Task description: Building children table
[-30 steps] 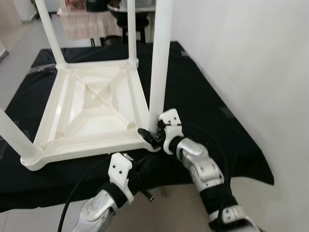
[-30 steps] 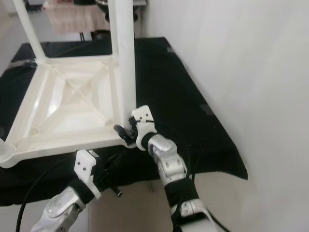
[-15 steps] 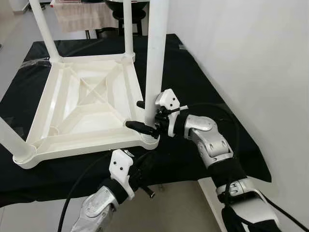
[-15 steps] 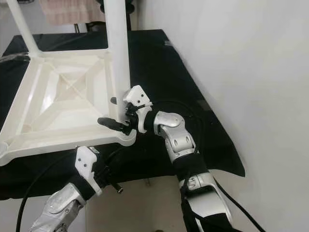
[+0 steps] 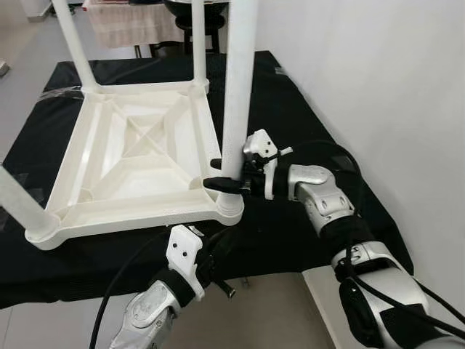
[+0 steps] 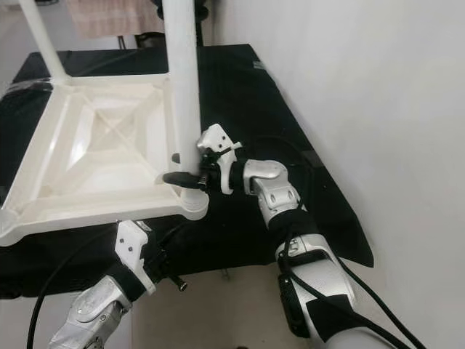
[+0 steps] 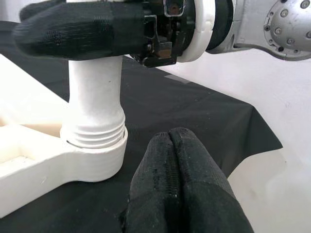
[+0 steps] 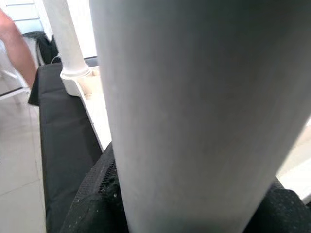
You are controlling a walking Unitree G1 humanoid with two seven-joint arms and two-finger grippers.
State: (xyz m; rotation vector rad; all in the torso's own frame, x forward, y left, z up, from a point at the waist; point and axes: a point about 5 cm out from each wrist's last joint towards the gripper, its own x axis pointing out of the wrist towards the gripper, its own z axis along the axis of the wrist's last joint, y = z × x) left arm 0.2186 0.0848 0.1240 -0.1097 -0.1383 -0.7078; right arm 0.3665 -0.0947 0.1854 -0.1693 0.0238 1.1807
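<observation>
A white plastic children's table (image 5: pixel 138 156) lies upside down on a black cloth, its legs pointing up. My right gripper (image 5: pixel 221 174) is shut on the near right leg (image 5: pixel 236 94) just above its corner socket, one black finger (image 5: pixel 218 183) in front and one behind. In the left wrist view the leg's threaded base (image 7: pixel 95 131) sits in the socket, with the right gripper's finger (image 7: pixel 73 29) across it above. My left gripper (image 5: pixel 218 280) hangs shut and holding nothing, below the table's front edge; its fingertips (image 7: pixel 175 184) are pressed together.
Three more legs stand at the far left (image 5: pixel 73 43), far right (image 5: pixel 197 40) and near left (image 5: pixel 18 200). The black cloth (image 5: pixel 305 131) ends near a white wall (image 5: pixel 378 73) on the right. A person's arm (image 8: pixel 14 43) shows beyond the table.
My right wrist has moved a little way up the leg's right side, its fingers staying around the leg. The left gripper has kept its place.
</observation>
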